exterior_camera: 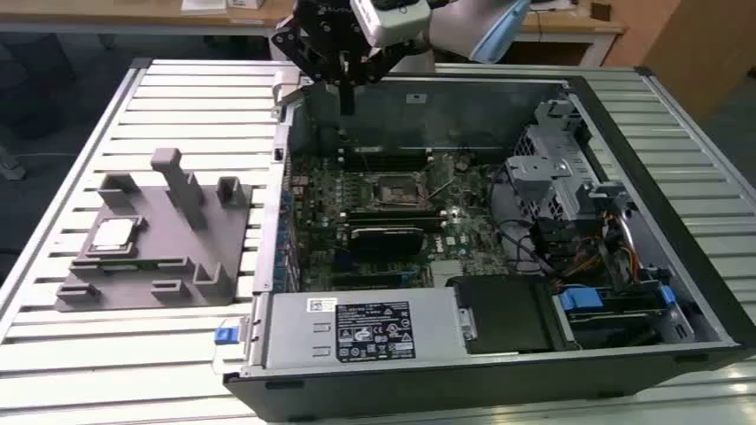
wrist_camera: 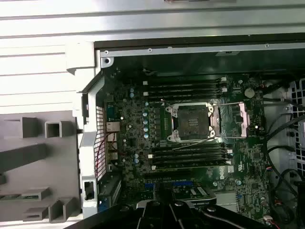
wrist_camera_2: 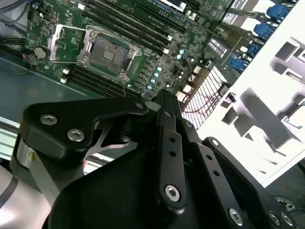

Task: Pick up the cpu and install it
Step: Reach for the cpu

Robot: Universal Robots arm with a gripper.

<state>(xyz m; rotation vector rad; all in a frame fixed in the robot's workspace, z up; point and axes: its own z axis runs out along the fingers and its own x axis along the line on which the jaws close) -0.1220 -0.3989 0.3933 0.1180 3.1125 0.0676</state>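
The cpu (exterior_camera: 112, 235), a small silvery square chip, lies flat in a recess of the grey fixture block (exterior_camera: 177, 257) on the table at the exterior view's left. My gripper (exterior_camera: 346, 108) hangs over the back wall of the open computer case (exterior_camera: 497, 354), far from the cpu. Its fingers (wrist_camera_2: 163, 98) are together with nothing between them. The motherboard socket (exterior_camera: 392, 188) (wrist_camera: 193, 123) (wrist_camera_2: 107, 50) sits mid-board, its retention plate (wrist_camera: 239, 119) folded open and the bare contact field showing.
Inside the case are memory slots (wrist_camera: 188, 160), a drive cage (exterior_camera: 555, 164) with cables at the exterior view's right, and a power supply (exterior_camera: 366, 332) at the front. The case stands on a slatted metal table (exterior_camera: 119, 354). Desks run behind it.
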